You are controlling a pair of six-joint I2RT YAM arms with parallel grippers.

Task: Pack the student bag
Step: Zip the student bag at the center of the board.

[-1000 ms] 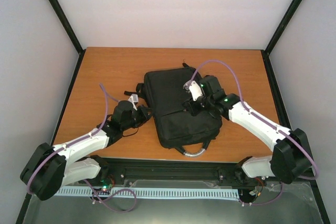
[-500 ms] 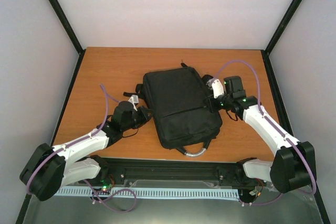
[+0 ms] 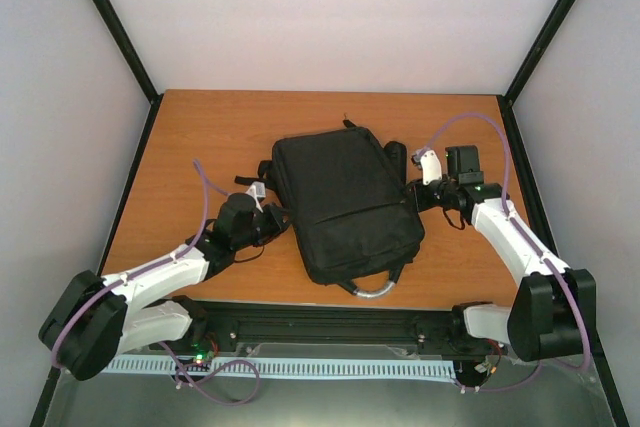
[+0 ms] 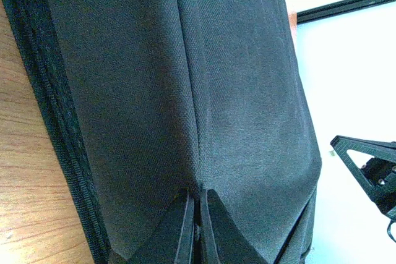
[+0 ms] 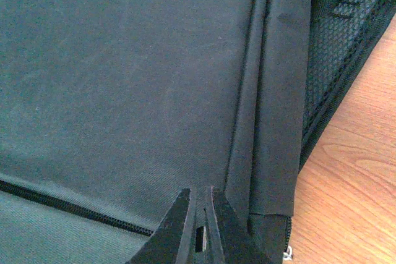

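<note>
The student bag (image 3: 345, 202) is a large black fabric backpack lying flat at mid-table, its silvery-grey handle (image 3: 370, 290) toward the near edge. My left gripper (image 3: 274, 218) is at the bag's left edge. In the left wrist view its fingers (image 4: 185, 227) are pressed together on a fold of the bag's fabric (image 4: 235, 91). My right gripper (image 3: 414, 195) is at the bag's right edge. In the right wrist view it (image 5: 199, 201) is shut on the pull of a zip on the bag's front panel (image 5: 124, 78).
The wooden table (image 3: 200, 137) is bounded by black frame posts and white walls. The bag's black straps (image 3: 252, 183) trail off its left side, and mesh padding (image 5: 346, 23) shows at its right edge.
My right gripper has drawn back from over the bag's middle to its right edge. The left arm and the bag have stayed put.
</note>
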